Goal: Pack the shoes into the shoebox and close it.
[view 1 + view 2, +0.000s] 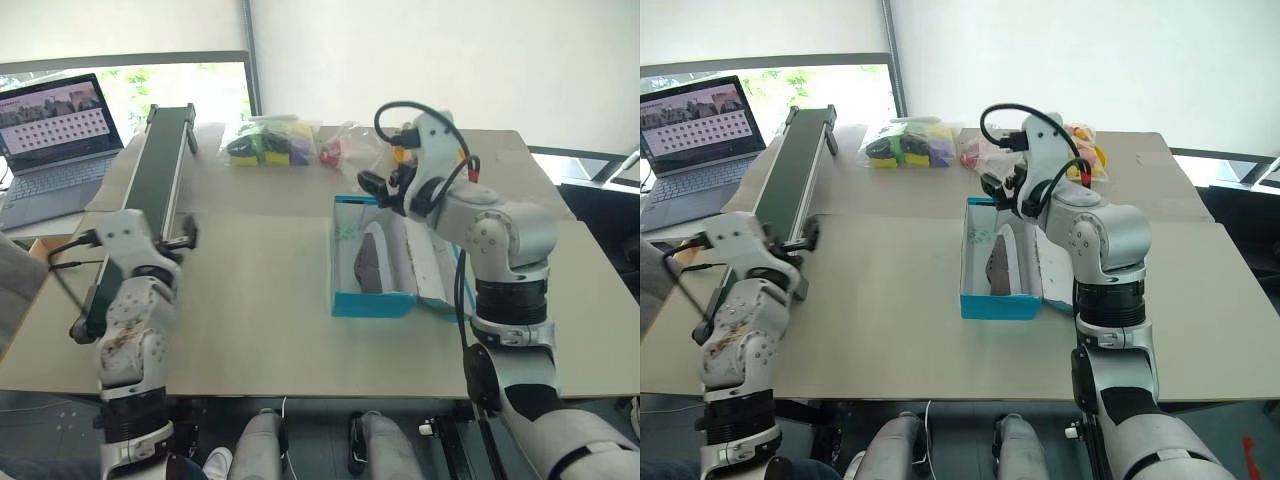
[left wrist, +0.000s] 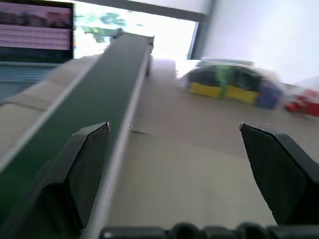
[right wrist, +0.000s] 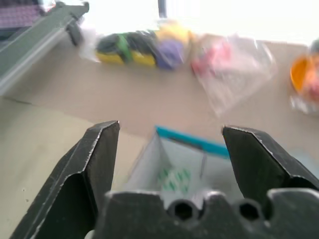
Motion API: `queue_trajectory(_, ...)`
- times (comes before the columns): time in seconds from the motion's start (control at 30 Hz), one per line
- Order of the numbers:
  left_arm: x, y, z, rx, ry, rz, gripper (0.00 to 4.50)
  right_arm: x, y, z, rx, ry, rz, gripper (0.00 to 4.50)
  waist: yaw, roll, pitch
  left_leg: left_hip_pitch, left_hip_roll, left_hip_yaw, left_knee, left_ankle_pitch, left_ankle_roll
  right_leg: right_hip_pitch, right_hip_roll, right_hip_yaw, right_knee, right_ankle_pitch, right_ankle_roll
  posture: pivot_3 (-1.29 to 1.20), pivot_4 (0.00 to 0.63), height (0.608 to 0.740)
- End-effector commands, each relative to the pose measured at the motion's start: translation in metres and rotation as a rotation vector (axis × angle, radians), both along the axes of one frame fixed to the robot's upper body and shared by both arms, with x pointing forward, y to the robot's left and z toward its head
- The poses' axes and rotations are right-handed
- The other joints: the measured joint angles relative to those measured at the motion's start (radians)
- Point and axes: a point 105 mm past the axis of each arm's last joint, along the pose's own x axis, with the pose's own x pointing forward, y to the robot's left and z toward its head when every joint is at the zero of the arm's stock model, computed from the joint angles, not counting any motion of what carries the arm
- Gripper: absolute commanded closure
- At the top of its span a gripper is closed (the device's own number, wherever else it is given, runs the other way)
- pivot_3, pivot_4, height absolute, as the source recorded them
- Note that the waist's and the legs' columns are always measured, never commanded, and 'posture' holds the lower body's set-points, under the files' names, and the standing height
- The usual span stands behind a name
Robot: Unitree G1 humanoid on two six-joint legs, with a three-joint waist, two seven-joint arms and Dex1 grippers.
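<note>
Bare table (image 1: 260,300) lies wide between the conveyor belt (image 1: 160,165) on the robot's left and the open shoebox (image 1: 372,296), so a gripper has room there; behind, bags of colourful items (image 1: 268,143) line the far edge, and a laptop (image 1: 55,140) stands beyond the belt

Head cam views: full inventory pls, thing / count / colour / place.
shoebox: one, turquoise, white inside, lid open, mid-table.
shoe: one visible, grey-brown, inside the shoebox; a second cannot be made out.
conveyor: one, dark green, table's left side.
bags: several, clear, colourful contents, along the far edge.
laptop: one, grey, screen on, far left.
table: one, beige.
left gripper: fingers open, empty, beside the conveyor.
right gripper: fingers open, empty, above the shoebox's far end.
</note>
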Motion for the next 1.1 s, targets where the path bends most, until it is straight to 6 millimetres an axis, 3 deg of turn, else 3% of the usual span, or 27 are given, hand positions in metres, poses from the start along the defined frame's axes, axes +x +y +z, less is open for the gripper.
queue_trajectory(0.03, -0.006, 0.017, 0.002, 0.032, 0.008, 0.045, 0.00, -0.038, 0.034, -0.016, -0.092, -0.112, 0.299, 0.60, 0.001, 0.000, 0.000, 0.000, 0.000, 0.001, 0.000, -0.001, 0.000, -0.001, 0.000, 0.000, 0.000, 0.000, 0.000, 0.00, 0.150, 0.681)
queue_trajectory(0.07, -0.006, 0.022, 0.000, 0.038, 0.030, 0.047, 0.00, -0.043, 0.036, -0.026, -0.062, -0.090, 0.337, 0.60, 0.003, -0.001, 0.000, 0.000, 0.000, 0.001, 0.000, -0.001, 0.000, -0.001, -0.001, 0.000, 0.000, 0.000, 0.000, 0.00, 0.150, 0.681)
queue_trajectory(0.13, -0.007, 0.026, -0.006, 0.053, 0.083, 0.032, 0.00, -0.051, 0.040, -0.042, -0.027, -0.050, 0.393, 0.10, 0.006, -0.001, 0.000, -0.001, 0.000, 0.001, 0.000, -0.001, 0.000, -0.002, -0.002, 0.000, 0.000, 0.000, 0.000, 0.00, 0.150, 0.681)
queue_trajectory(0.23, -0.007, 0.024, -0.006, 0.057, 0.096, 0.010, 0.00, -0.051, 0.041, -0.054, -0.029, -0.038, 0.406, 0.02, 0.005, -0.001, 0.000, -0.001, 0.000, 0.000, 0.001, -0.001, -0.001, -0.002, -0.002, 0.000, 0.001, 0.000, -0.001, 0.00, 0.150, 0.681)
queue_trajectory(1.1, -0.006, 0.024, -0.018, 0.081, 0.187, 0.002, 0.00, -0.047, 0.050, -0.051, 0.036, 0.019, 0.398, 0.02, 0.006, -0.001, 0.000, 0.000, 0.001, 0.001, 0.001, -0.001, -0.001, -0.002, -0.003, -0.001, 0.001, 0.001, -0.003, 0.00, 0.150, 0.681)
